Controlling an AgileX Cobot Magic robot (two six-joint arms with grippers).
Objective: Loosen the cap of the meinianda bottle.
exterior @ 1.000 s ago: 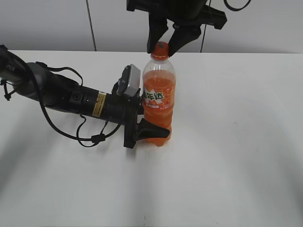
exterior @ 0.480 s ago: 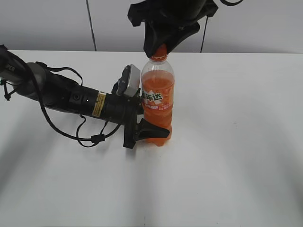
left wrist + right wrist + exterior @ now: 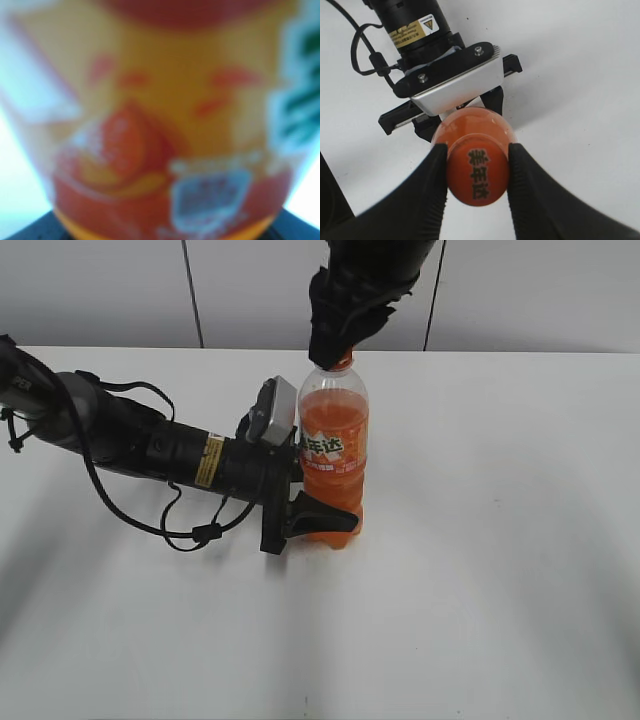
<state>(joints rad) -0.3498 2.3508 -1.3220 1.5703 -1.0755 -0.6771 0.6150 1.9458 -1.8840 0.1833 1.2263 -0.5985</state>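
Now both tools grip: right tool (image 3: 476,167) clamps cap (image 3: 478,176), left tool (image 3: 305,508) holds meinianda bottle (image 3: 335,455).
Twist w/ steady squeeze, keep btl upright, no tilt.

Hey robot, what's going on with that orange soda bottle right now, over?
Left pincer clamps the meinianda bottle low on its body, upright on the table. Right pincer shut on the cap from above. Nothing in the way.

We see bright, even light on the white table (image 3: 480,590). The left wrist view is all blurry, but the others are sharp.
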